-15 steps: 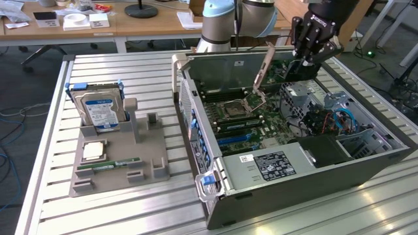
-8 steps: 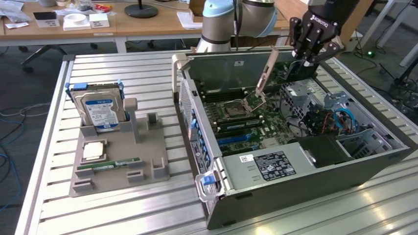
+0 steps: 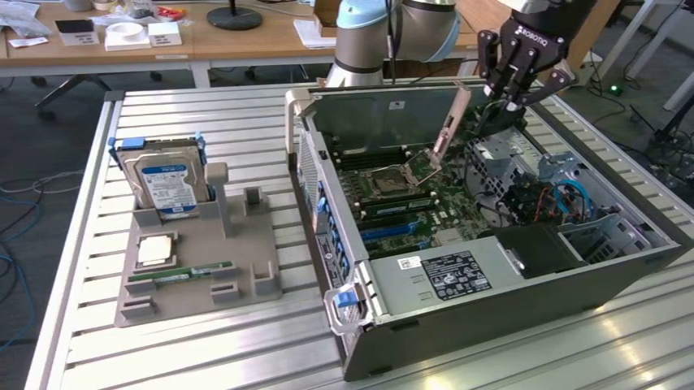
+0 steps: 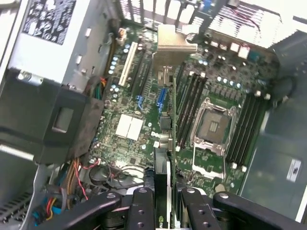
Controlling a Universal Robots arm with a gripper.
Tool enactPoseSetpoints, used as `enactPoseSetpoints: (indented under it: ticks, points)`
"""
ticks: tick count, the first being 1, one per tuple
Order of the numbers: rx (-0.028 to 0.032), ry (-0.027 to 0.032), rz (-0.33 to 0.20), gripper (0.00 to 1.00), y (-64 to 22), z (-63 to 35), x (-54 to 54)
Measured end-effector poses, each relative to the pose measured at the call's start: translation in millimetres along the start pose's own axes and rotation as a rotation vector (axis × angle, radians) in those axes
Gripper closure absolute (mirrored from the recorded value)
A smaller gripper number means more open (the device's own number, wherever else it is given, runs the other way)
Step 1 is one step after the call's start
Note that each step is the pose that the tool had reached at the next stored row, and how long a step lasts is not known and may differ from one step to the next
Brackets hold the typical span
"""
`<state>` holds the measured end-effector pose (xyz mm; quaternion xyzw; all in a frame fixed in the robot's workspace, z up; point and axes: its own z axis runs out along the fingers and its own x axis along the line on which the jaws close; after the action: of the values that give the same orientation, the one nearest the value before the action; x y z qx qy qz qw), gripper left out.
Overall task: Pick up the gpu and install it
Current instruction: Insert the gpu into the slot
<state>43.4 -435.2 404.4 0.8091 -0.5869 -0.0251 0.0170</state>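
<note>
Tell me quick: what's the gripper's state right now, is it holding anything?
Gripper: jaws closed on the gpu, held edge-on above the motherboard.

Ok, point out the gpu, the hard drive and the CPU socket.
gpu point(image 3: 453, 120): exterior view, middle of its brownish edge.
hard drive point(image 3: 171, 188): exterior view, on the blue label.
CPU socket point(image 4: 211, 125): wrist view, centre of the socket inside its metal frame.
</note>
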Motion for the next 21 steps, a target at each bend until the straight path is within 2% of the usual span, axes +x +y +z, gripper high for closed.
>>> enactPoseSetpoints:
  ticks: [16,21]
  points:
    - [-0.0061,0.0174,-0.257,0.74,0.0,0.4,0.0]
    - [-0.0082,0.0226,-0.320,0.74,0.0,0.4,0.0]
